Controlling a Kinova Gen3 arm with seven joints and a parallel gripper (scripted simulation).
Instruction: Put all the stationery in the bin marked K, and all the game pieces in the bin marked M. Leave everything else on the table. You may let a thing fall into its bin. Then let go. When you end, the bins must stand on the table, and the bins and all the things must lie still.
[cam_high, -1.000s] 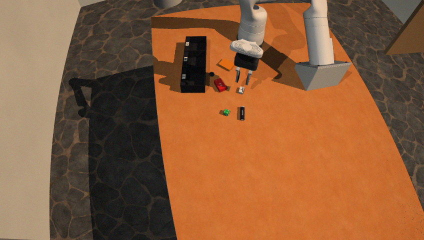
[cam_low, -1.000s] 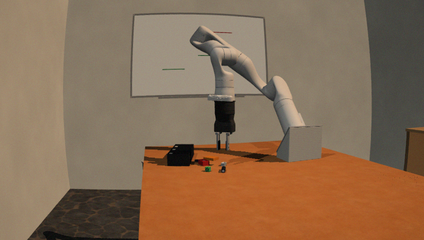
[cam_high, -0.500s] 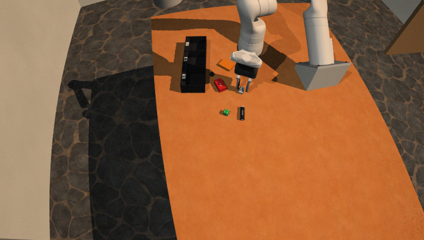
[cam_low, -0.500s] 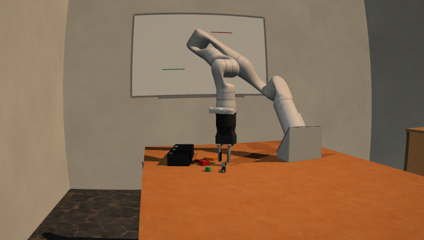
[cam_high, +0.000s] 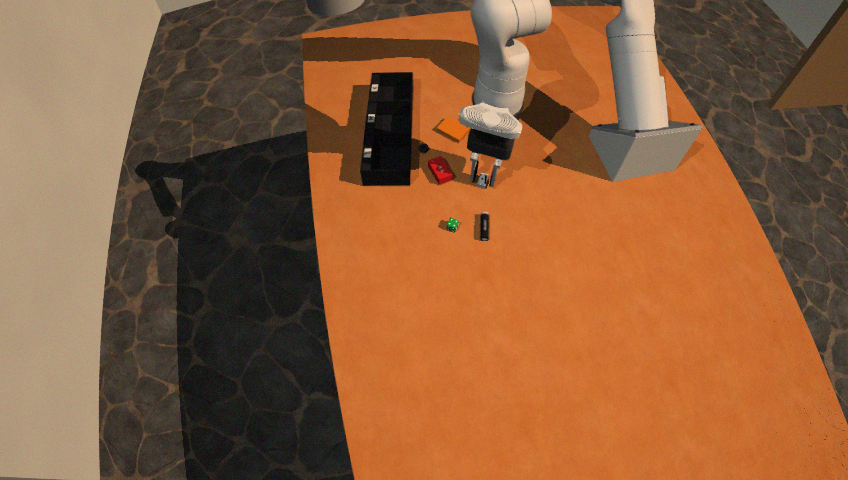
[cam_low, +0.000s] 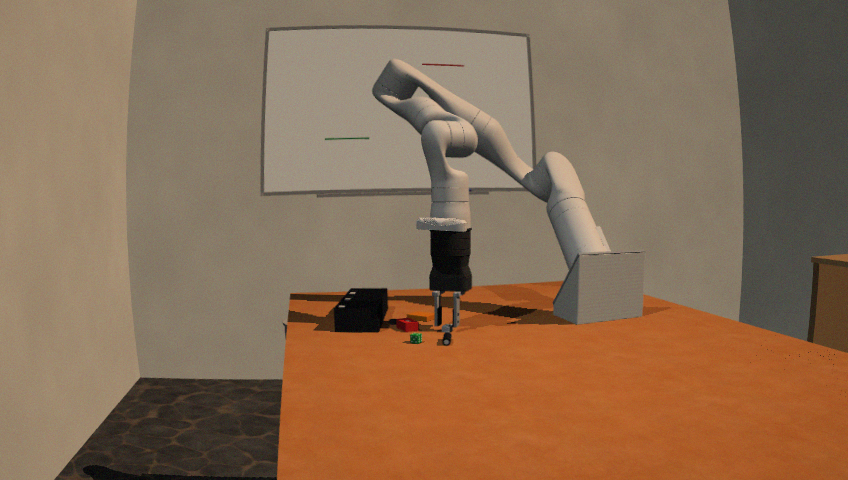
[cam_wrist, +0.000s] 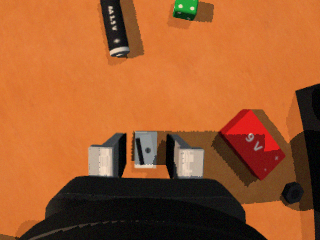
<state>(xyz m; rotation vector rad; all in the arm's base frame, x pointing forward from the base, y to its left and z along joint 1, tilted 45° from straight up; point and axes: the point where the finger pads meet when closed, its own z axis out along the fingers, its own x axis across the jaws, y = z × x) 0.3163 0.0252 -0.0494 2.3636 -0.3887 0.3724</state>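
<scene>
A small grey pencil sharpener (cam_high: 483, 180) (cam_low: 446, 328) (cam_wrist: 145, 150) lies on the table. My gripper (cam_high: 483, 181) (cam_low: 446, 325) (cam_wrist: 146, 149) is partly open, pointing down, with its fingers on either side of the sharpener and a gap at each side in the wrist view. A green die (cam_high: 452, 224) (cam_low: 415, 338) (cam_wrist: 185, 8) lies further forward. A flat orange block (cam_high: 452, 129) (cam_low: 420, 316), perhaps a note pad, lies behind, partly hidden by the arm in the top view. Three joined black bins (cam_high: 385, 177) (cam_low: 357, 319) stand at the left; their label letters are too small to read surely.
A red 9 V battery (cam_high: 440, 170) (cam_low: 407, 325) (cam_wrist: 252, 144) lies between the gripper and the bins. A black hex nut (cam_high: 423, 148) (cam_wrist: 293, 192) lies close to the bins. A black cylindrical battery (cam_high: 484, 226) (cam_low: 446, 339) (cam_wrist: 114, 25) lies in front of the gripper, right of the die.
</scene>
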